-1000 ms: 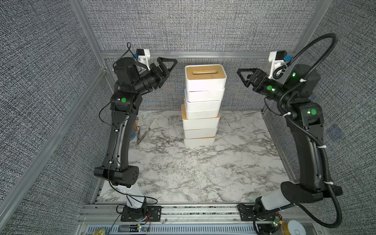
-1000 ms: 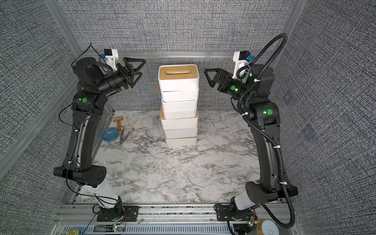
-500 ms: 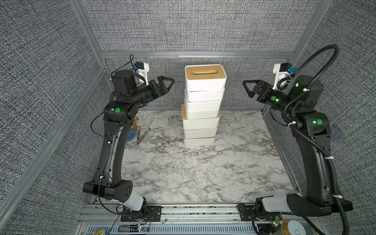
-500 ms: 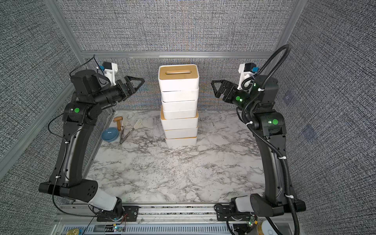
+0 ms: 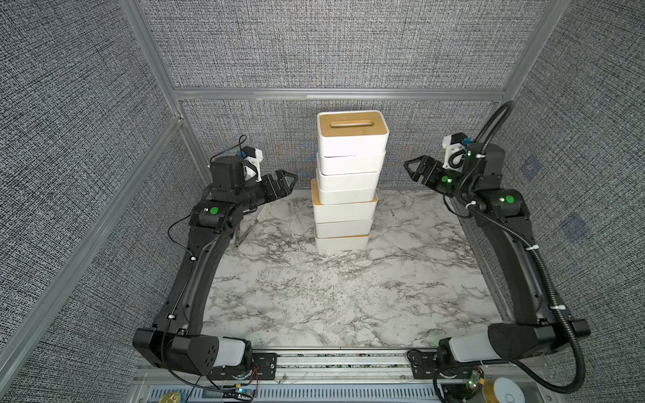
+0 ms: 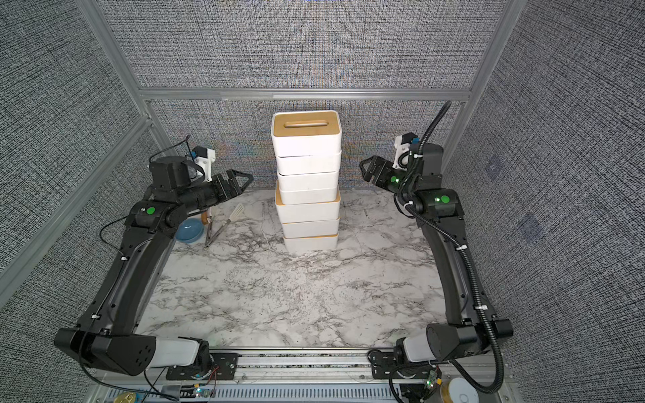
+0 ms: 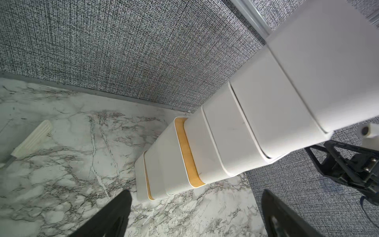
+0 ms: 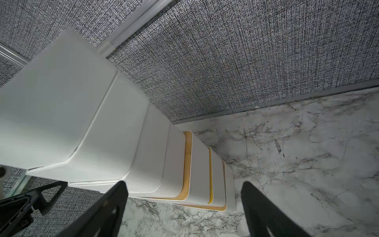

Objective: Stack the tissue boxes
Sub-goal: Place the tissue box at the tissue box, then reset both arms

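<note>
Left gripper (image 5: 288,178) and right gripper (image 5: 413,167), jaws spread wide and holding nothing, flank the boxes (image 5: 349,195), one tower at the rear of the bench (image 5: 349,296), in both top views. Left wrist view: boxes (image 7: 246,133) ahead, untouched. Right wrist view: boxes (image 8: 102,123) ahead, untouched.

No words, labels, brand marks, numbers or signs can be read in any view; the tissue boxes (image 5: 349,209) carry no visible print.
</note>
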Robot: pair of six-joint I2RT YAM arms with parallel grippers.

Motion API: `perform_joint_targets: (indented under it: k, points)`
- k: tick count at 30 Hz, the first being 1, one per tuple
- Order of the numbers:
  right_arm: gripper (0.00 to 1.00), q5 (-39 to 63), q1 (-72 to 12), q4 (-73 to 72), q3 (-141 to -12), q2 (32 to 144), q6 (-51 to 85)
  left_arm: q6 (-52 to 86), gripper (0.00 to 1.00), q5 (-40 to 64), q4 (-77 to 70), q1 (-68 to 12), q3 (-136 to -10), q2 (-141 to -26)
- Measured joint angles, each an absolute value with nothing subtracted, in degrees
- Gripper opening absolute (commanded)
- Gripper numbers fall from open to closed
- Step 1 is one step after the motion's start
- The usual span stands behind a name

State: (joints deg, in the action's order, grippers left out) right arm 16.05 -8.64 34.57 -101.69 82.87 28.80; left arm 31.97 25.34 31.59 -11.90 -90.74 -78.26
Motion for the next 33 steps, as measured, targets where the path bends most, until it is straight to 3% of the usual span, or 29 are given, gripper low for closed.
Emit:
perform_joint_targets:
  k: [4, 5, 12, 22, 26, 33]
  points:
    - [0.93, 16.6, -8.7, 31.2, -96.5, 80.8, 28.8, 30.2, 1.0, 21.1, 26.1, -11.9, -83.0, -74.4]
    - [0.99, 16.6, -8.7, 30.5, -94.8, 79.7, 28.7, 29.0, 0.99, 19.2, 23.6, -11.9, -79.9, -72.3]
    - [0.99, 11.4, -8.5, 24.7, -80.5, 67.3, 26.0, 21.8, 0.99, 5.6, 8.3, -11.9, -61.4, -59.9]
    - [0.99, -3.2, -7.9, 13.9, -54.0, 50.6, 20.3, 15.3, 0.99, -9.3, -6.4, -12.0, -32.7, -52.9]
    - [0.99, -6.4, -7.1, 8.7, -43.5, 47.8, 18.7, 13.9, 0.99, -14.5, -16.5, -11.9, -23.5, -56.9]
    - [0.99, -8.4, -3.4, 7.6, -40.9, 50.4, 18.7, 12.4, 1.0, -28.9, -30.0, -11.9, -25.2, -73.3]
